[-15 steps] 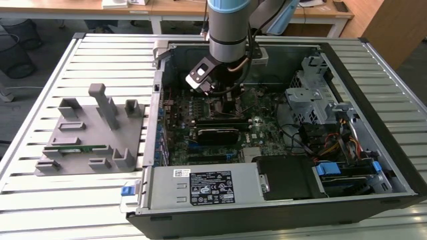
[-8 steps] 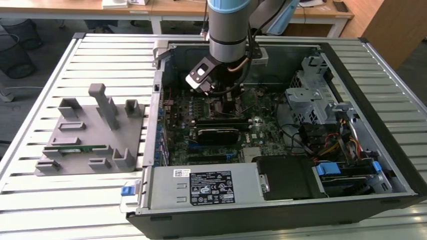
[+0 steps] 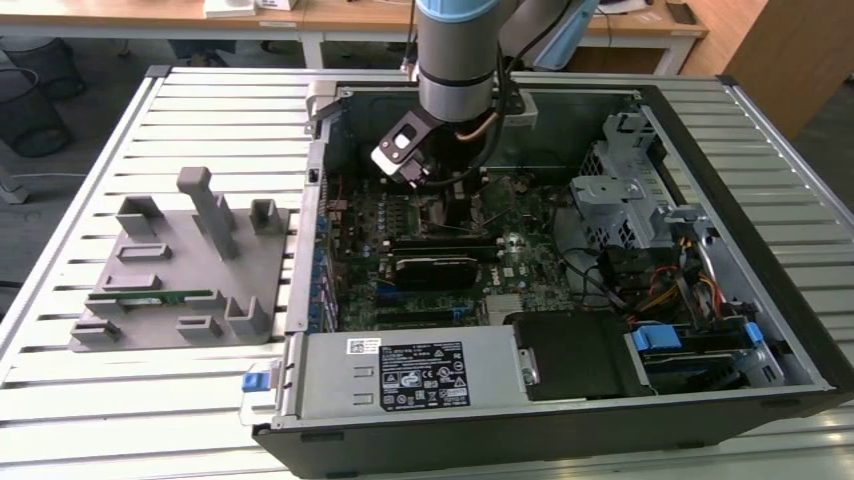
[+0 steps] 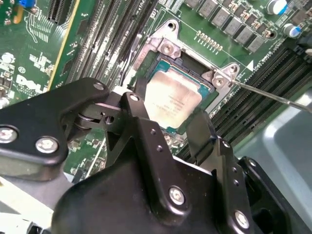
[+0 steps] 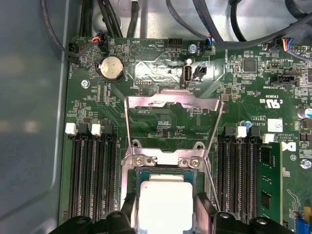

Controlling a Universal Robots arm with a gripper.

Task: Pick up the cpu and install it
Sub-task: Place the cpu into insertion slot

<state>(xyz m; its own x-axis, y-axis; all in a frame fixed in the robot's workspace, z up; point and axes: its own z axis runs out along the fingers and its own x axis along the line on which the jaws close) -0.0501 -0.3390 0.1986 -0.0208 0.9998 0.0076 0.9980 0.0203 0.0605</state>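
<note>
The cpu [image 4: 171, 101], a silver-topped square chip, lies level in the open socket [image 4: 168, 48] on the motherboard inside the computer case [image 3: 747, 120]. My gripper [image 4: 170, 111] reaches down over it, one black finger [image 4: 138, 103] beside each of two opposite edges, open around the chip. In the first wrist view the cpu [image 5: 165, 204] fills the socket frame between the same fingers [image 5: 127, 207]. From the exterior view the arm stands upright over the board, with the gripper [image 3: 447, 195] low in the case.
The socket's metal load plate [image 5: 170, 105] stands raised, its thin lever [image 4: 273, 95] swung aside. Memory slots [image 5: 92, 175] flank the socket. A black block [image 3: 434, 268], a power supply [image 3: 400, 375] and a drive cage [image 3: 627, 190] crowd the case. A grey fixture [image 3: 180, 270] sits outside it.
</note>
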